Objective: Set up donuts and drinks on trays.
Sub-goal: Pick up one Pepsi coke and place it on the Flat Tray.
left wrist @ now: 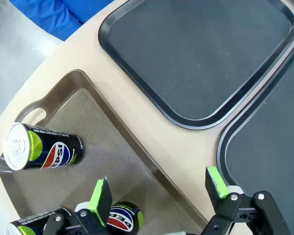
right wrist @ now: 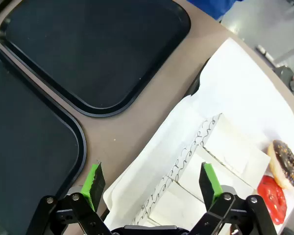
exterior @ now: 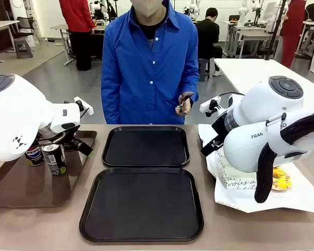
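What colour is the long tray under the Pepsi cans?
The tray is brown; the left wrist view shows it best.

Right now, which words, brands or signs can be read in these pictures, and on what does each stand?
"PEPSI": on a can in the brown tray.
"FRAN", the rest hidden: on the right arm.
"vous a", partly: black script on a white paper sleeve.
The same script, right wrist view: too small to read.

Glossy grey floor (exterior: 52,83), a white table (exterior: 251,73) at right, more desks (exterior: 0,24) farther back, bright even light.
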